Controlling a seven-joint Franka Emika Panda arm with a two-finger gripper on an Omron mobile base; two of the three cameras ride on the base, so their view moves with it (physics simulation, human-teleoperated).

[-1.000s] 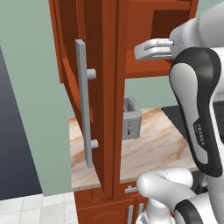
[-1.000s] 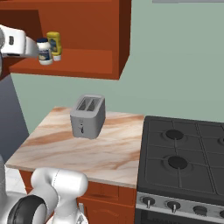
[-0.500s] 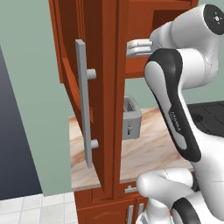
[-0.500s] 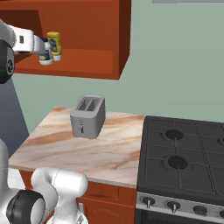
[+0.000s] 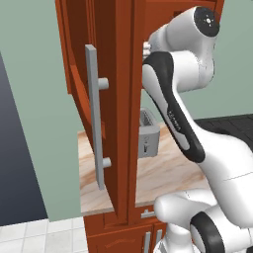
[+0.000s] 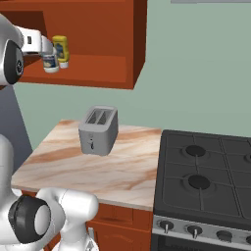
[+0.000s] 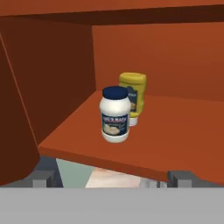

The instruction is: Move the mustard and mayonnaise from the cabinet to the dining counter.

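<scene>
Gripper [image 7: 112, 181] held wide, both dark fingertips [image 7: 43, 178] spread apart at the bottom of the hand view, gripping nothing, poised just outside the front edge of the cabinet [image 7: 175, 135] shelf. Farther in, mayonnaise [image 7: 115, 114] upright on that shelf, dark blue lid up, dark blue label facing the hand. Right behind it and touching or nearly so, mustard [image 7: 134, 97], also upright. From the right base view, same pair side by side on the open shelf: mayonnaise [image 6: 49, 61], mustard [image 6: 61, 51]. Below, grey toaster [image 6: 99, 130] on a marble countertop [image 6: 73, 166], black stove [image 6: 206, 181] alongside
</scene>
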